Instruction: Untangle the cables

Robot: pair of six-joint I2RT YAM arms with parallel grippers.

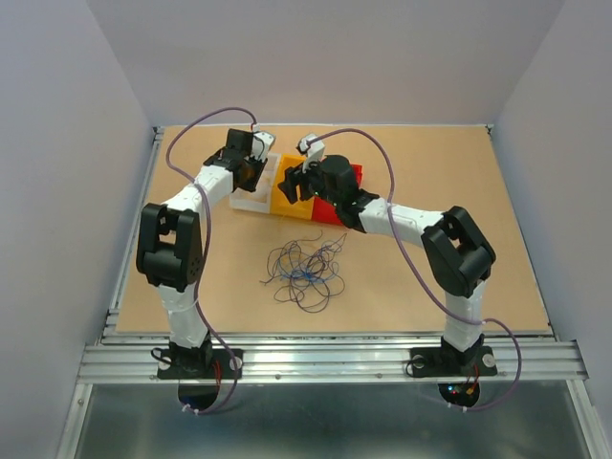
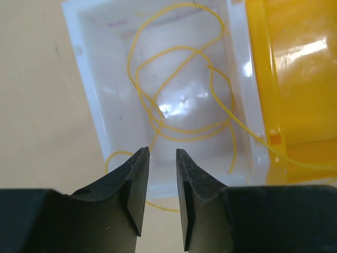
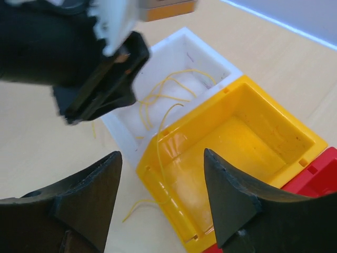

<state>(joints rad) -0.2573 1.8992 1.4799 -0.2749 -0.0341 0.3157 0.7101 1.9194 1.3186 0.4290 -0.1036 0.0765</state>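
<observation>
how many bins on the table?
3, side by side: white bin left, yellow bin middle, red bin right, partly hidden by the right arm.

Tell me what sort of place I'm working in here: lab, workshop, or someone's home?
Most likely a lab robot cell: plain pale walls box in a tan tabletop, an aluminium rail runs along its near edge, and a white bin, yellow bin and red bin stand together.
</observation>
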